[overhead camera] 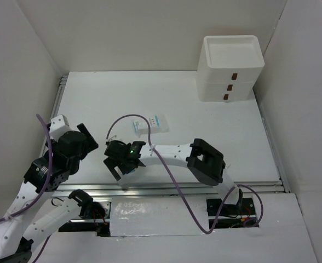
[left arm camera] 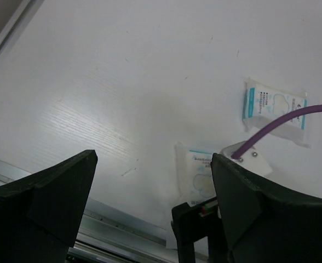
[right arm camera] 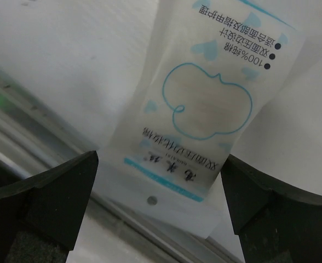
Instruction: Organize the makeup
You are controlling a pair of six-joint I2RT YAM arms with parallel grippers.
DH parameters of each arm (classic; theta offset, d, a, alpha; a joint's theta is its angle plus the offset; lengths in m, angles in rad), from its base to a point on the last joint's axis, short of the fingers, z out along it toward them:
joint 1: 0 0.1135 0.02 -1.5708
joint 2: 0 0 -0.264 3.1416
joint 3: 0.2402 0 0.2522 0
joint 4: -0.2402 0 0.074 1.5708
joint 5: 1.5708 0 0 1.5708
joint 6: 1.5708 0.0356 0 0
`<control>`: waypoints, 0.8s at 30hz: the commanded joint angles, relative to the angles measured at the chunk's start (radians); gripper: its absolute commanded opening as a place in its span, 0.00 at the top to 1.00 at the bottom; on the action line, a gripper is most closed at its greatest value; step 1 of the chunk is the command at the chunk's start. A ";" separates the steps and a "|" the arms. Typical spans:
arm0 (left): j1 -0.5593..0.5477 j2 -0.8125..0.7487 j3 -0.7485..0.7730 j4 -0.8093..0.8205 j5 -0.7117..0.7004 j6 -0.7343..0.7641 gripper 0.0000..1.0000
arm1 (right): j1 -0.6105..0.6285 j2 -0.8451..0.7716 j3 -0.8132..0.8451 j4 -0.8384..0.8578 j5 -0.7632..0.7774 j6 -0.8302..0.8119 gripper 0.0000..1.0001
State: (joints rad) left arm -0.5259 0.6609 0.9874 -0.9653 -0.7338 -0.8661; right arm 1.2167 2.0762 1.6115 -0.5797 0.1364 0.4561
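Right now your right gripper [right arm camera: 158,192] hangs with its fingers spread wide either side of the printed sachet [right arm camera: 205,109] just below it, apparently lined up for a pinch. Your left gripper [left arm camera: 153,203] is likewise spread and empty, and a second sachet [left arm camera: 275,109] lies beyond both.

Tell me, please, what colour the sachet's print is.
Mostly light blue on the white plastic sachet; see right wrist.

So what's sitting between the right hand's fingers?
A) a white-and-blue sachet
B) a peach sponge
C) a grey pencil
A: the right wrist view shows a white-and-blue printed sachet lying on the table between the open fingers of the right hand.
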 commanded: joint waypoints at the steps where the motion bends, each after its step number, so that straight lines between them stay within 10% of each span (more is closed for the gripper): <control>1: 0.004 0.019 0.022 0.030 0.013 0.019 0.00 | 0.021 0.080 0.092 -0.110 0.242 0.053 0.00; 24: 0.004 0.011 0.007 0.086 0.082 0.088 0.00 | -0.012 0.090 0.171 -0.022 0.324 0.130 0.00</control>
State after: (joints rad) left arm -0.5259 0.6827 0.9874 -0.9123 -0.6575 -0.8066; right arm 1.2232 2.2070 1.7226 -0.6167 0.4118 0.5404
